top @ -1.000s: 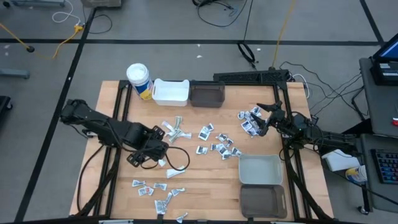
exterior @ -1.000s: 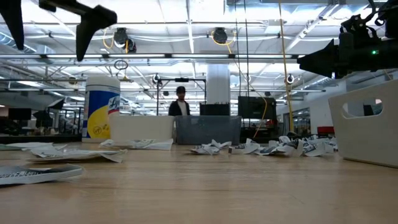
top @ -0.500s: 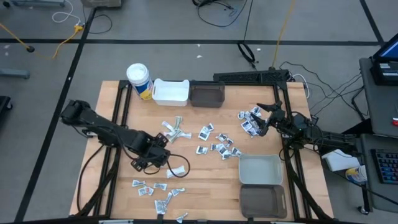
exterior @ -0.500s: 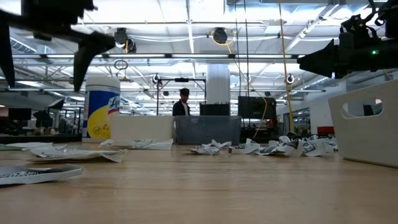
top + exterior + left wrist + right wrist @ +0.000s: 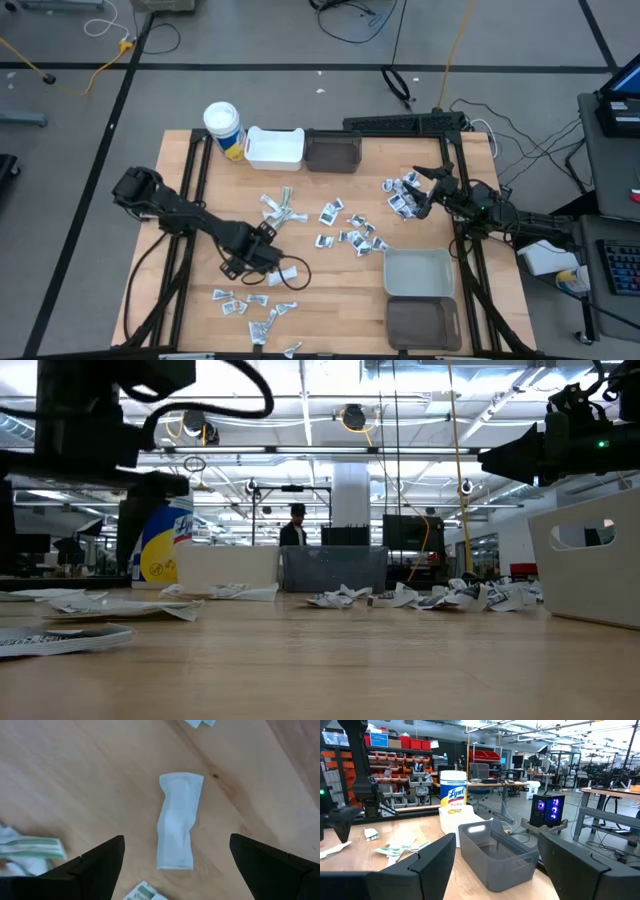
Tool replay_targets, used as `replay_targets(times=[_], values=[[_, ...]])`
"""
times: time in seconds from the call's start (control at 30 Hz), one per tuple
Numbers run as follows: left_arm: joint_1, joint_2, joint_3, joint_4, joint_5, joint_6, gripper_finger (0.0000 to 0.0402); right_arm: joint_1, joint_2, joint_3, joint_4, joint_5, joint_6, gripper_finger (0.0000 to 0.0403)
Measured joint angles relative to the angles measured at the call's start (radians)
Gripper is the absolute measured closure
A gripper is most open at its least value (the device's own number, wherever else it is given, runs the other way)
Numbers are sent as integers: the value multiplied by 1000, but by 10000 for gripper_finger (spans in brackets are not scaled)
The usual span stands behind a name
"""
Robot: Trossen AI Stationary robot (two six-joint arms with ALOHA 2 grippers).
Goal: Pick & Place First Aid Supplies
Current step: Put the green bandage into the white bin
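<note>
Many small white and silvery packets lie flat on the wooden table: a group at mid-table (image 5: pixel 350 235), a heap at the right (image 5: pixel 403 193), more near the front left (image 5: pixel 250 305). My left gripper (image 5: pixel 272 266) is open and hangs low over one long white sachet (image 5: pixel 177 820). The sachet lies flat on the wood, and one finger stands on either side of it without touching. In the low view the left gripper (image 5: pixel 70 530) shows dark at the left. My right gripper (image 5: pixel 425 190) is open and empty, held above the right-hand heap.
A white wipes canister with a blue and yellow label (image 5: pixel 222 125), a white bin (image 5: pixel 275 148) and a dark bin (image 5: pixel 333 152) stand along the far edge. A grey bin (image 5: pixel 418 273) and a dark bin (image 5: pixel 422 322) stand at the near right. A person (image 5: pixel 297 525) stands beyond the table.
My left gripper has come almost straight down, staying open, and now stands over the long white sachet. The packets have not moved.
</note>
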Motion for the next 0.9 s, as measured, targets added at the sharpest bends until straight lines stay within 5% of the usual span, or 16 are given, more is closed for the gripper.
replay_targets(times=[0.6, 0.9], values=[[1, 3, -108, 158, 76, 44, 39, 0, 0, 0, 0, 0, 0, 124], [1, 3, -108, 164, 102, 70, 143, 0, 0, 0, 0, 0, 0, 124]])
